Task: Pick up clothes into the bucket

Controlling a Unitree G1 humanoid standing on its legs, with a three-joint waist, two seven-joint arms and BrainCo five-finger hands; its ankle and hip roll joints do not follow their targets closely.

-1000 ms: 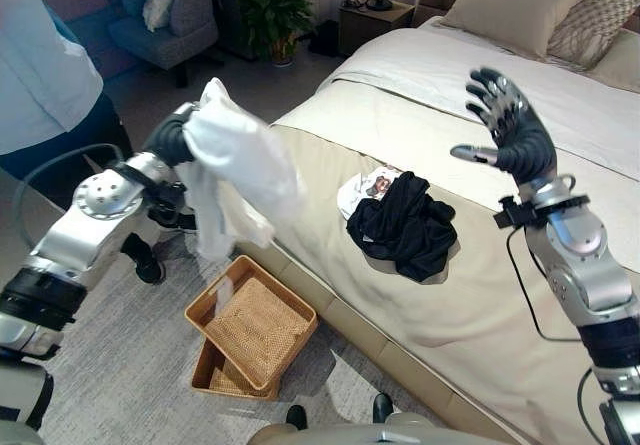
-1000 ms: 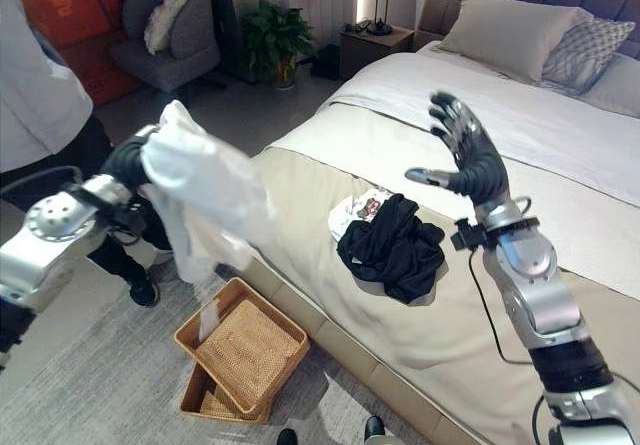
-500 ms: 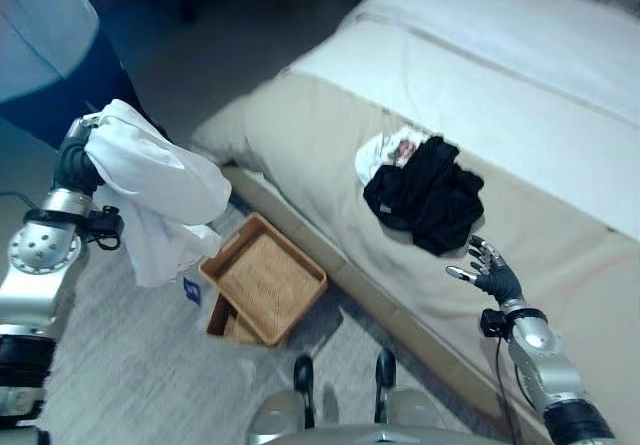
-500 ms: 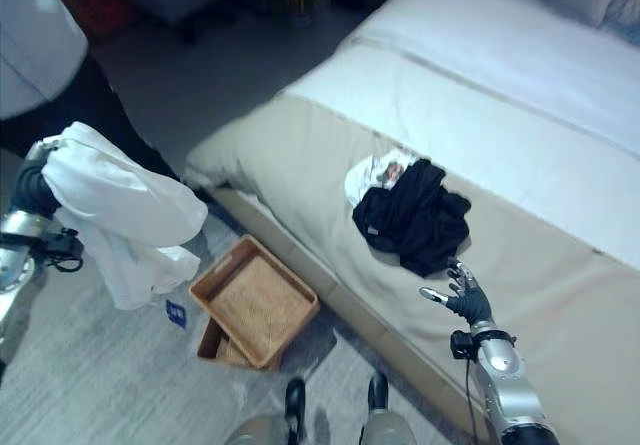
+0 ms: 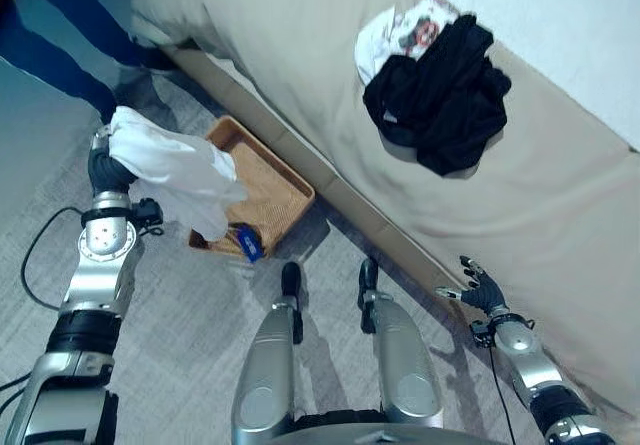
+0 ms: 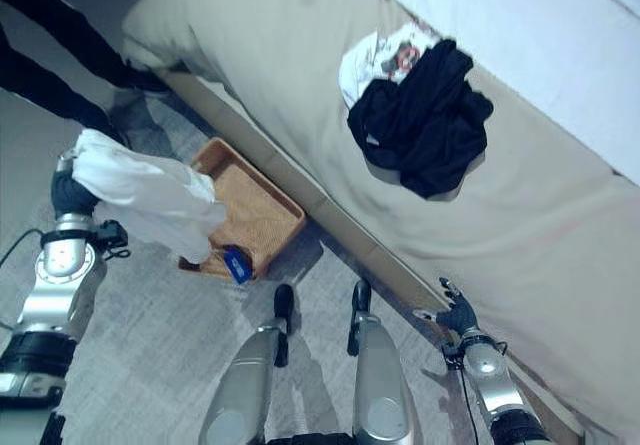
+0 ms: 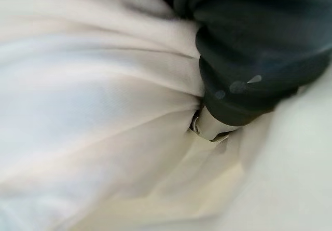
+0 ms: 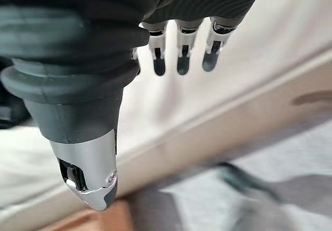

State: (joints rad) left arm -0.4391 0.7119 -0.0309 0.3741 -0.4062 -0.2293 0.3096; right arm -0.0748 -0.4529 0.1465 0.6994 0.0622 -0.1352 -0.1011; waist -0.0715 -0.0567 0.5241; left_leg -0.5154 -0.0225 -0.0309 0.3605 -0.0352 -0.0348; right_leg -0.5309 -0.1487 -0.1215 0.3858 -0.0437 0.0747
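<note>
Left hand [image 5: 106, 168] clenched on white cloth [image 5: 180, 176] just above basket [image 5: 272, 194], right hand [image 5: 483, 293] relaxed beside bed [image 5: 560, 215], black clothes [image 5: 440, 95] on bed

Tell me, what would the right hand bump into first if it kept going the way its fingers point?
Probably the bed: the right hand points its open fingers down at the bed's edge, though depth is unclear.

Garments, three: one white garment [image 5: 175, 170] bunched in the left hand [image 5: 103, 168]; one black garment [image 5: 440, 100] and one printed white garment [image 5: 400, 37], touching, on the bed [image 5: 560, 225]. Baskets [image 5: 262, 190], two, stacked. Blue tag [image 5: 247, 242], one.
</note>
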